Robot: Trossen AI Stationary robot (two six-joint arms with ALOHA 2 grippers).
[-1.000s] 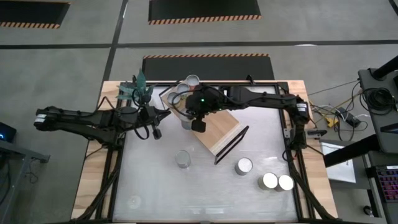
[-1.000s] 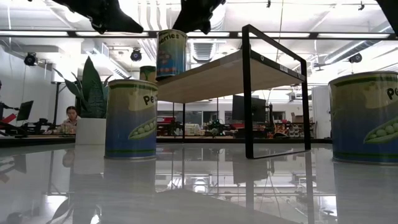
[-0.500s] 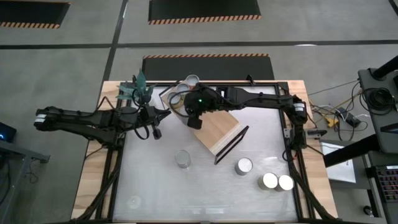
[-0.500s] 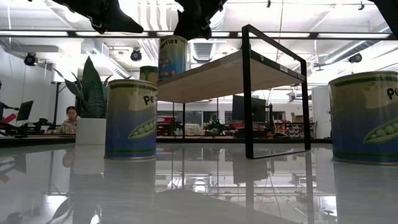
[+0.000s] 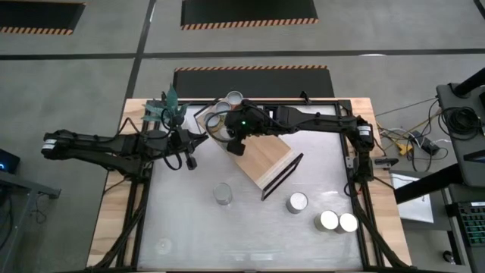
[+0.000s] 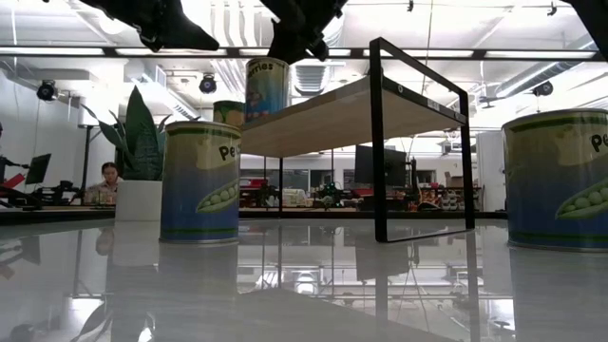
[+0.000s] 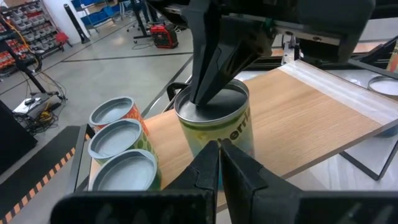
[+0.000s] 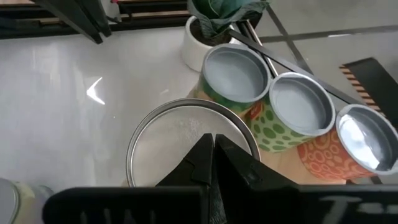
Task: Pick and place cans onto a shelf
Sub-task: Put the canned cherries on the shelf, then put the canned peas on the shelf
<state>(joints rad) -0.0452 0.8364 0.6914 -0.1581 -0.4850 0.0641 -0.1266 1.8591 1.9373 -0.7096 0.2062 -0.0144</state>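
The right gripper [image 7: 208, 84] is fully closed and holds nothing, its tips pressing on the lid of a can [image 7: 214, 121] standing on the shelf [image 5: 261, 155] near its far end. Three more cans [image 8: 292, 112] stand in a row at that end. The left gripper [image 5: 191, 161], also closed and empty, hovers off the shelf's left edge, by the plant pot [image 8: 199, 43]. Four cans [image 5: 297, 202] stand on the table [image 5: 189, 227] towards its front edge

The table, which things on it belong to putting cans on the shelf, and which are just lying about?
Part of the job:
- shelf
- can under the right gripper, at the shelf's edge
- three cans already on the shelf
- four cans still on the table
- right gripper, shut
- left gripper, shut, waiting nearby

Just lying about:
- potted plant
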